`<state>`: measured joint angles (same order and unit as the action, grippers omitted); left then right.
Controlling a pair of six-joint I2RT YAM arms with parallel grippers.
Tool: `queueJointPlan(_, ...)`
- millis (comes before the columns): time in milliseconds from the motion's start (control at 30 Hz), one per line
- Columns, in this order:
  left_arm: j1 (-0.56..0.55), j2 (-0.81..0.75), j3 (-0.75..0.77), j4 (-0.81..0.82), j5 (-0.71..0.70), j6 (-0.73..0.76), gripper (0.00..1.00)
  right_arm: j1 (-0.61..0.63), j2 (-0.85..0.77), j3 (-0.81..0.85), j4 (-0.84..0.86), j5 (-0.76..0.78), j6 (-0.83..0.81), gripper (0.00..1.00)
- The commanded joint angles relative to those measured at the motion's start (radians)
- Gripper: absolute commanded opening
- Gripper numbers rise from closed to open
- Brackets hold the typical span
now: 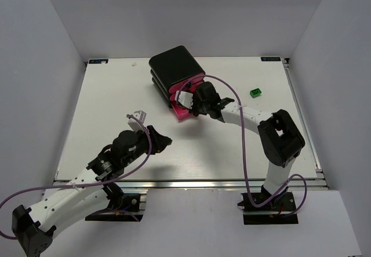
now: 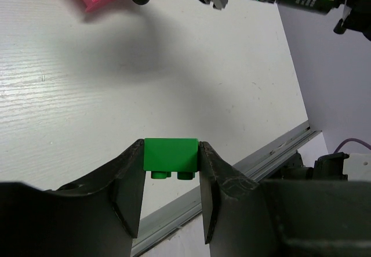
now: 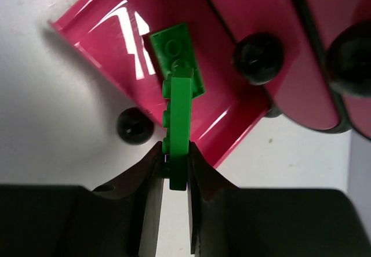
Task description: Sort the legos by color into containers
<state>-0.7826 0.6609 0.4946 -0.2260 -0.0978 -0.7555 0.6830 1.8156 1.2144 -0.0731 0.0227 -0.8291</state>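
The left arm lies low at the near-left, slanting in toward the table's middle. Its wrist is levelled so the left gripper looks out across the white table. The black fingers are drawn in part-way and pinch a green brick by its two smooth side walls. The brick is glossy and boxy, and two round studs show along its lower edge. It seems to hang clear of the faintly streaked tabletop, not far from the aluminium rail at the near edge.

The right arm rises from the near-right base, folds at a bulky black elbow and reaches left and away. The right gripper points down over the pulled-out bottom drawer. Its fingers are nearly together and clamp a thin green plate held on edge, with its studs facing left. The plate's far end overlaps a second green plate lying flat, studs up, in that drawer; whether the two touch is unclear.

The drawer is shallow, shiny pink plastic with a black ball knob. The two drawers above sit closed, with knobs at and. All three sit in a black round-cornered cabinet at the far middle, and from above the right wrist hides most of the open drawer. To the right of the cabinet a loose green brick rests on the table, well apart from both grippers.
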Motion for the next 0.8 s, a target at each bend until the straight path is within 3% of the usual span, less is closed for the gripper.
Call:
queueJointPlan(0, 0.003, -0.024, -0.007, -0.03, -0.011, 0.013, 0.0, 0.01, 0.01, 0.069, 0.062, 0.055, -0.064, 0.0)
queueJointPlan(167, 0.003, -0.032, -0.027, -0.003, -0.008, 0.008, 0.0, 0.015, 0.048, 0.1, 0.061, 0.08, -0.114, 0.02)
queueJointPlan(300, 0.003, 0.008, -0.034, 0.039, 0.01, 0.005, 0.0, 0.013, 0.108, 0.155, 0.026, 0.102, -0.114, 0.38)
queueJointPlan(367, 0.003, 0.031, -0.033, 0.068, 0.015, 0.005, 0.0, 0.013, 0.12, 0.165, 0.018, 0.103, -0.107, 0.44)
queueJointPlan(400, 0.003, 0.054, -0.03, 0.08, 0.023, 0.007, 0.0, 0.01, 0.119, 0.163, 0.019, 0.1, -0.104, 0.53)
queueJointPlan(467, 0.003, 0.077, -0.027, 0.115, 0.026, 0.007, 0.0, 0.009, 0.116, 0.16, 0.021, 0.106, -0.09, 0.58)
queueJointPlan(667, 0.003, 0.196, 0.008, 0.218, 0.035, 0.028, 0.01, -0.011, 0.012, 0.126, -0.011, 0.082, -0.007, 0.54)
queueJointPlan(767, 0.003, 0.287, 0.048, 0.284, 0.032, 0.056, 0.02, -0.037, -0.132, 0.088, -0.011, 0.06, 0.157, 0.29)
